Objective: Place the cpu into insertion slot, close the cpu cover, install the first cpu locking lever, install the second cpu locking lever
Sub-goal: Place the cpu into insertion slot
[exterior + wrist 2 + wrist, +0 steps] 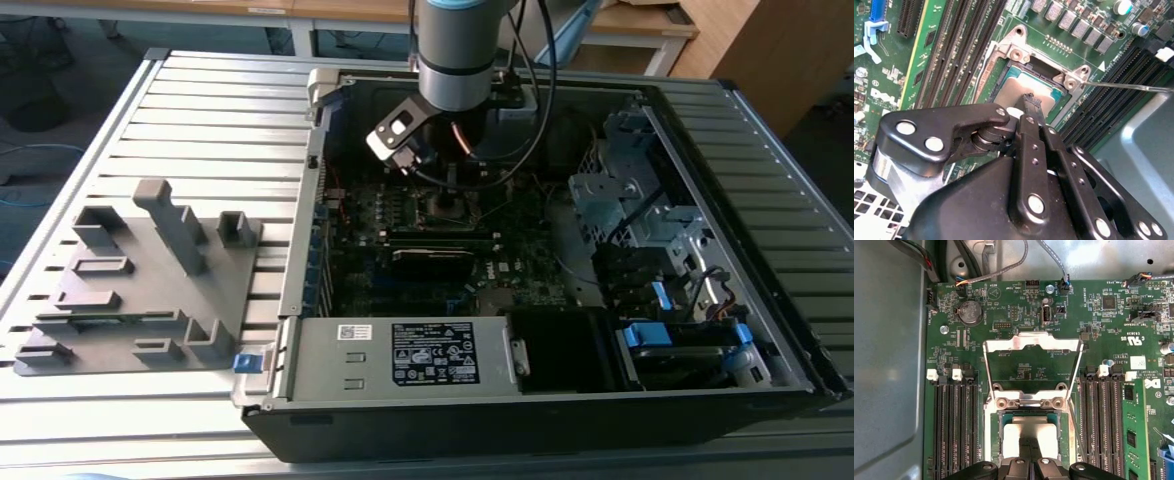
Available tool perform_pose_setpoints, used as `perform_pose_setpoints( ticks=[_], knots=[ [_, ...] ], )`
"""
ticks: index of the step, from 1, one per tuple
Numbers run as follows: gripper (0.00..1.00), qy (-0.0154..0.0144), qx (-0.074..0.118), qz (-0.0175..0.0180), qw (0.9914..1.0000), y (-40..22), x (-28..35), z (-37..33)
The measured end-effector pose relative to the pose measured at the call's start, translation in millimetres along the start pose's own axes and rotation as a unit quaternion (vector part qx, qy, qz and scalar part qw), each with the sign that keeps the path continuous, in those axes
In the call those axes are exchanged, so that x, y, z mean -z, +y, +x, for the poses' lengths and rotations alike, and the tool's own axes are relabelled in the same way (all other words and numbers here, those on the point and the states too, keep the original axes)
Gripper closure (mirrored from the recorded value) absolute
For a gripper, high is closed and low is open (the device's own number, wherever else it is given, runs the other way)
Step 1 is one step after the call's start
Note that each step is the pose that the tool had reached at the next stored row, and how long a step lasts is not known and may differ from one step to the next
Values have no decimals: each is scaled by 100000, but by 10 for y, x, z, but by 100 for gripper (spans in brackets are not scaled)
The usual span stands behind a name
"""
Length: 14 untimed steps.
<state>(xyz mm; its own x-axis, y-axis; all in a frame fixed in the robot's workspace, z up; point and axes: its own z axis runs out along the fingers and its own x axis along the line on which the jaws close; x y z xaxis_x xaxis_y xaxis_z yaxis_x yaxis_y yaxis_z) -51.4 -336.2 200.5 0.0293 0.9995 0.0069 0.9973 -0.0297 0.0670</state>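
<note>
So the cpu is sitting flat in the insertion slot, silver top up, with the socket's rim showing on the sides the hand doesn't cover. The cpu cover is flipped open, hinged back off the socket, and through its big square cut-out you see plain green board in the first wrist view.

The hand hangs right over the middle of the chip with its fingers drawn in close together. It's too narrow to be clamping the cpu by its edges. In the second wrist view the hand has its black tip down at the chip's top (touching or a hair above, I honestly can't tell).

That same view gives you the side angle on the cpu, teal border and all, plus a thin wire lever sticking out away from the socket corner. The first wrist view looks straight down instead, so you get the memory slots on both sides of the socket and a coin battery further up the board.

The exterior view is the wide shot. The arm reaches down into an open computer case lying on a slatted desk, with the hand low over the board. A grey holder block sits on the desk to the exterior view's left of the case.
</note>
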Motion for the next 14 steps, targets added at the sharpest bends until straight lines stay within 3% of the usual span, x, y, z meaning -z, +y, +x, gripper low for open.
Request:
perform_pose_setpoints(
  ticks=[14],
  knots=[
    [89, -14, 2, 5, 100000, -2, -24, 0]
  ],
)
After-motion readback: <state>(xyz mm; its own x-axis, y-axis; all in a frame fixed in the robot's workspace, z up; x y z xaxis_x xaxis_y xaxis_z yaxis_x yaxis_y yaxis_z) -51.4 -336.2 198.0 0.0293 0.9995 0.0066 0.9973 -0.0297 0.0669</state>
